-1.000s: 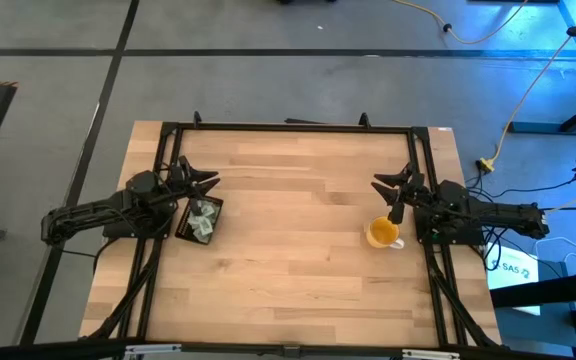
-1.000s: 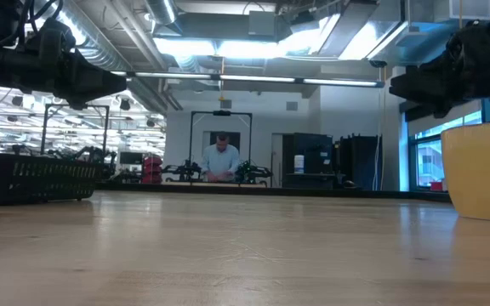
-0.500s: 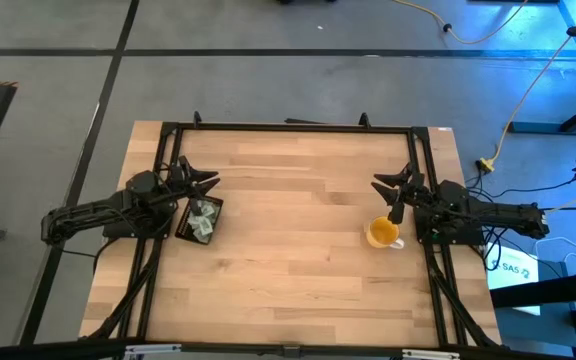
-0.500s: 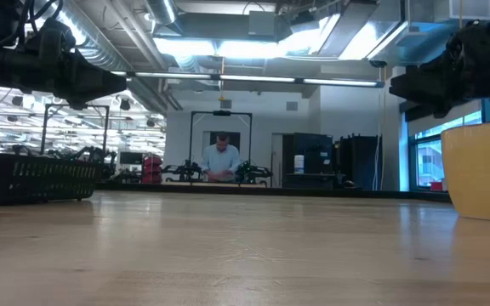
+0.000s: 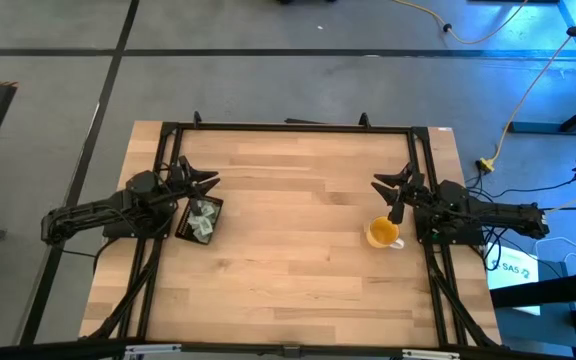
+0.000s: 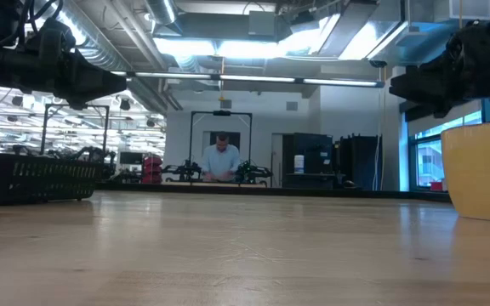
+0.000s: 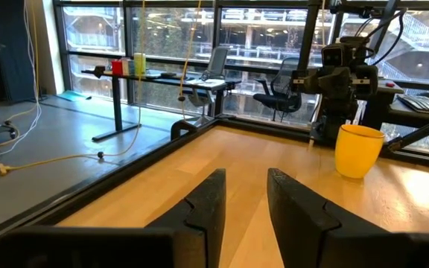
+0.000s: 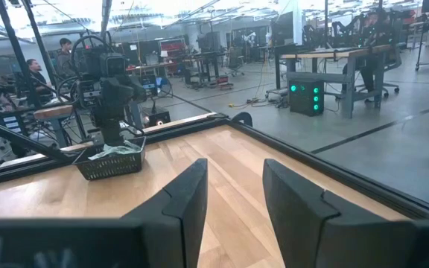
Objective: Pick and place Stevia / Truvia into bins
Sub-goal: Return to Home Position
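A pale wood counter (image 5: 288, 285) stands on a grey floor. A black frame (image 5: 288, 127) runs along its left, far and right edges.

From above, the bin (image 5: 182, 226) sits near the left edge, about halfway along it, with a heap of sachets (image 5: 202, 222) inside. A yellow mug (image 5: 382, 233) sits near the right edge; what it holds cannot be told. The left hand (image 5: 204, 174) hangs just past the bin's far side. The right hand (image 5: 389, 178) hangs just past the mug toward the far edge. Wide bare wood lies between them.

At counter height, the bin (image 6: 32, 180) shows as a dark mesh basket at the left and the mug (image 6: 481, 170) at the right. Both arms are raised off the wood. A person (image 6: 221, 160) stands far back in the room.

From the left wrist, the left hand's fingers (image 7: 208, 205) stand apart over bare wood, facing the mug (image 7: 358, 150) and the right arm (image 7: 337, 74).

From the right wrist, the right hand's fingers (image 8: 188, 197) are likewise apart. Across open wood the bin (image 8: 110, 165) shows sachets (image 8: 119, 149) above its rim, under the left arm (image 8: 114, 85).
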Available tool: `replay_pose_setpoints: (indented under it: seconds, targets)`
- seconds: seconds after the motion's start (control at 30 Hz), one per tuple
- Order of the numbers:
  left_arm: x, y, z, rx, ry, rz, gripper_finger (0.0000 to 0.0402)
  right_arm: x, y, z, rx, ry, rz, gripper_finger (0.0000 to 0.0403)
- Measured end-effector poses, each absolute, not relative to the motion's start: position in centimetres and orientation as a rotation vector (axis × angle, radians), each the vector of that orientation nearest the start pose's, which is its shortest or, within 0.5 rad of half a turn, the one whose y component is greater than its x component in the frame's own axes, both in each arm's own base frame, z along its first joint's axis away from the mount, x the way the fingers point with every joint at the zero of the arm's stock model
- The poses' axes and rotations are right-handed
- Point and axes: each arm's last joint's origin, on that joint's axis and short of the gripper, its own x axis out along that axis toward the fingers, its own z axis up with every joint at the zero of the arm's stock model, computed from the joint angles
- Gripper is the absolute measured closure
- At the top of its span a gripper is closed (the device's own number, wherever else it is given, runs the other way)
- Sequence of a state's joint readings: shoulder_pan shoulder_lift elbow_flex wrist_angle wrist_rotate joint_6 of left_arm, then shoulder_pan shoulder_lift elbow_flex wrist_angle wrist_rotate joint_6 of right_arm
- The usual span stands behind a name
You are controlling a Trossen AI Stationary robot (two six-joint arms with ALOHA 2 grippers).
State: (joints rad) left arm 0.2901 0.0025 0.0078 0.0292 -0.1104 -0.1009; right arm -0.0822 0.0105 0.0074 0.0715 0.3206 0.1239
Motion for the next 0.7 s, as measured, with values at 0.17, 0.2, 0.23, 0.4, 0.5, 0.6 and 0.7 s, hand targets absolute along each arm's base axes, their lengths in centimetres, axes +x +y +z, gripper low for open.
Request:
replay_pose_setpoints:
  seconds: [0.17, 0.2, 0.23, 0.4, 0.5, 0.6, 0.7]
  targets:
    - [9.22, 3.08, 16.88, -0.096, -0.055, 0.398, 0.0306, 9.51, -1.7, 17.2, 0.13, -0.093, -0.398, 0.0268]
    - [9.22, 3.08, 16.88, -0.096, -0.055, 0.398, 0.0305, 9.51, -1.7, 17.2, 0.131, -0.093, -0.398, 0.0268]
    - [9.22, 3.08, 16.88, -0.096, -0.055, 0.398, 0.0304, 9.51, -1.7, 17.2, 0.132, -0.094, -0.398, 0.0268]
    - [9.22, 3.08, 16.88, -0.096, -0.055, 0.398, 0.0304, 9.51, -1.7, 17.2, 0.132, -0.094, -0.398, 0.0268]
    - [9.22, 3.08, 16.88, -0.096, -0.055, 0.398, 0.0304, 9.51, -1.7, 17.2, 0.13, -0.093, -0.398, 0.0268]
    - [9.22, 3.08, 16.88, -0.096, -0.055, 0.398, 0.0305, 9.51, -1.7, 17.2, 0.132, -0.094, -0.398, 0.0268]
    - [9.22, 3.08, 16.88, -0.096, -0.055, 0.398, 0.0307, 9.51, -1.7, 17.2, 0.13, -0.093, -0.397, 0.0268]
